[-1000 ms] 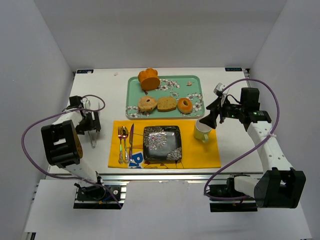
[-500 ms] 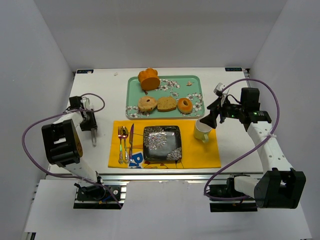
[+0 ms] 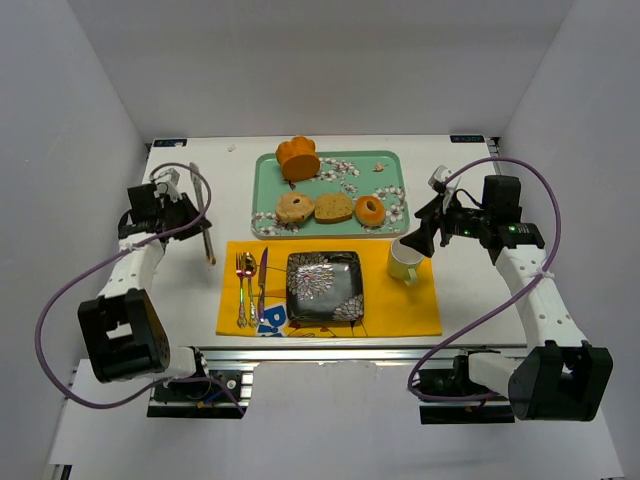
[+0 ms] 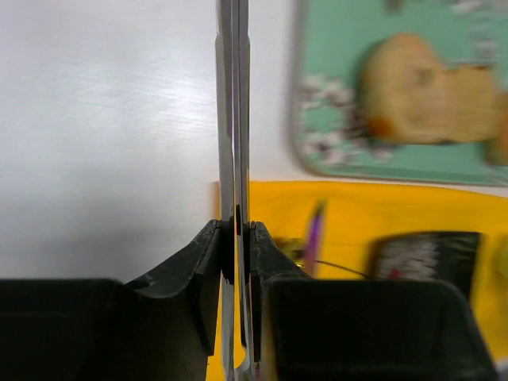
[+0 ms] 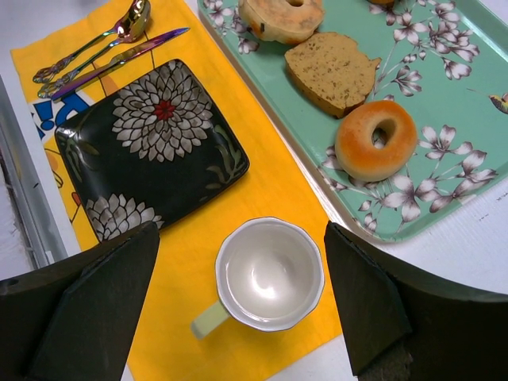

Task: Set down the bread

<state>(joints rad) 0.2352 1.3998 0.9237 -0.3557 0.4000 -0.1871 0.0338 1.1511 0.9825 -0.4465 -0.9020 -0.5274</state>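
The bread slice (image 5: 332, 71) lies flat on the teal floral tray (image 5: 444, 95), at the far side of the table (image 3: 470, 290). A bagel (image 5: 280, 17) sits just beside it on one side and a glazed ring-shaped roll (image 5: 376, 139) on the other. A fluted orange loaf (image 3: 297, 157) stands at the tray's far left corner.

The left gripper (image 3: 188, 210) is off to the left of the tray, over bare table, clenched on a long thin metal tool (image 3: 203, 220). The wrist view is blurred, but the tool appears to be a pair of tongs, its two arms pressed together between the fingers. It is well apart from the bread, and one end points toward the yellow placemat (image 5: 278, 190).

The right gripper (image 3: 424, 232) hangs above the right end of the placemat with its fingers spread wide and nothing between them. A white mug (image 5: 270, 274) stands upright and empty directly under it, on the mat near the tray's near edge.

On the middle of the placemat sits a square black plate with a flower pattern (image 5: 151, 147), and nothing is on it. The cutlery (image 3: 250, 285) lies side by side just left of the plate.
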